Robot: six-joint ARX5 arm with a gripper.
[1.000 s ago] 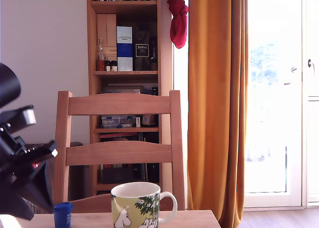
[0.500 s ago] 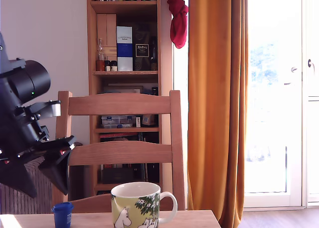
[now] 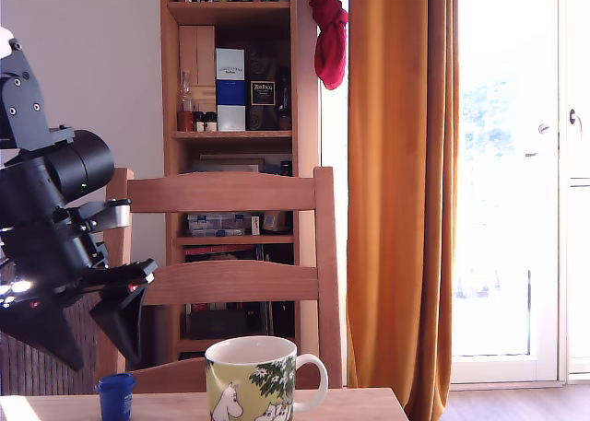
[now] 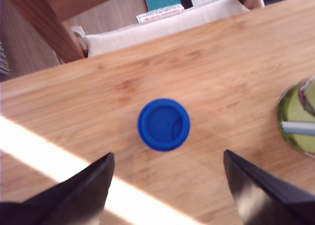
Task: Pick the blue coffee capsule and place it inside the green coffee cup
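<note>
Our black gripper hangs wide open, empty, above the small dark-blue plastic capsule. We descend straight — centred on its rim — then close gently.

Light wooden desk, grain visible, a bright band of sunlight across one part. Standing on it: the blue coffee capsule, upright with its open end up, and the green coffee cup, well apart from it.
</note>
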